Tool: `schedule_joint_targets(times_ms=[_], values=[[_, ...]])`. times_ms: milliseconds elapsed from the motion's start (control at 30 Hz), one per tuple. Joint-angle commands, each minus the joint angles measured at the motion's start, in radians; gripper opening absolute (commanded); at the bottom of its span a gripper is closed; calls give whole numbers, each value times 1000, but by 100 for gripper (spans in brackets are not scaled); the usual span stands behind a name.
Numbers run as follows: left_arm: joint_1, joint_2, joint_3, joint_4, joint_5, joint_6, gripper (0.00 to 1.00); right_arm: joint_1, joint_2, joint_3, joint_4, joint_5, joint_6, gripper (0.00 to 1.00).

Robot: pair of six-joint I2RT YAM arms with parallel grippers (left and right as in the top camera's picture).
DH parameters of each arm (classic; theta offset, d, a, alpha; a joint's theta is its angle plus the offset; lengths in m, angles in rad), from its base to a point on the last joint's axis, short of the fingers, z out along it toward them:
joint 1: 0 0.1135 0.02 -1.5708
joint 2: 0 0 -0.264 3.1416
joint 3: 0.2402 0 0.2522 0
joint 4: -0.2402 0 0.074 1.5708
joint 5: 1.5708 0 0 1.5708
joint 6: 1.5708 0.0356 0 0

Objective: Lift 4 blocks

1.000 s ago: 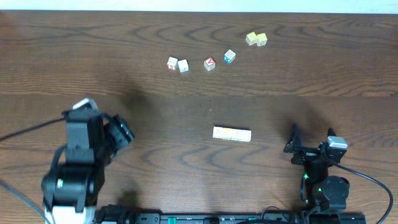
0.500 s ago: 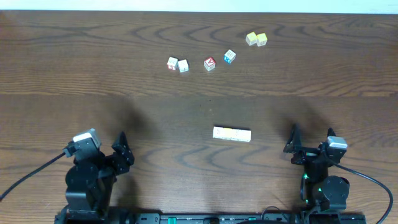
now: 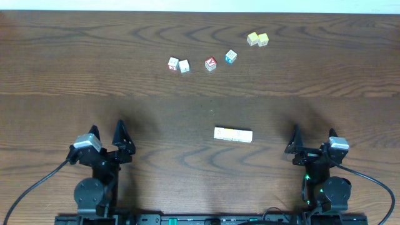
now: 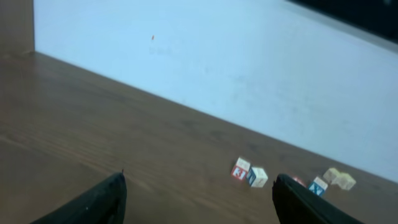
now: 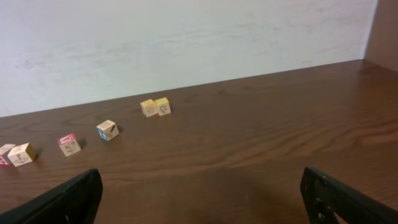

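- The left hand (image 3: 106, 132) sits at the near left edge of the surface (image 3: 56, 62). It is released, its jaws spread wide with nothing between them. Its own camera shows the two dark fingertips (image 4: 99, 200) at the bottom corners and bare wood in the gap.
- The right hand (image 3: 312, 140) sits at the near right edge, also released and empty. In its wrist view (image 5: 202, 202) the fingers stand far apart at the lower corners.
- The blocks (image 3: 233, 134) lie between the two hands, closer to the right one. The four cubes touch in a short row running left to right, flat on the surface and well apart from either hand.
- Only the overhead view shows this row. Both wrist cameras look over it toward the far side, so it appears in neither.
- On the far side, a whitish pair (image 3: 179, 64) sits furthest left, touching or nearly so. To its right come a red-faced cube (image 3: 210, 64), a blue-faced cube (image 3: 230, 57) and a yellow-green pair (image 3: 257, 39) at the far right.
- The wrist views show these cubes' side faces. The right wrist sees the yellow-green pair (image 5: 155, 107), the blue-faced cube (image 5: 107, 130) and the red-faced cube (image 5: 69, 144). In the left wrist view the right-side fingertip partly hides the red-faced cube.
- The wrist views also show a pale wall (image 5: 186, 37) behind the far edge.
- Nothing lies between the hands and the row.
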Motion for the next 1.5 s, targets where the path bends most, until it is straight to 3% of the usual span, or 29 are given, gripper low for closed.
schedule_joint_targets(times_ms=[0, 167, 567, 667, 1467], values=[[6, -52, -71, 61, 26, 34, 76, -10, -6, -2, -4, -4, -15, 99], [23, -50, -145, 160, 81, 63, 75, -10, -6, -2, -4, -4, -15, 99], [34, -50, -146, 39, 132, 232, 76, -10, -6, -2, -4, -4, -15, 99], [34, -48, -146, -45, 88, 223, 76, -10, -6, -2, -4, -4, -15, 99], [34, -47, -146, -43, 80, 223, 76, -10, -6, -2, -4, -4, -15, 99]])
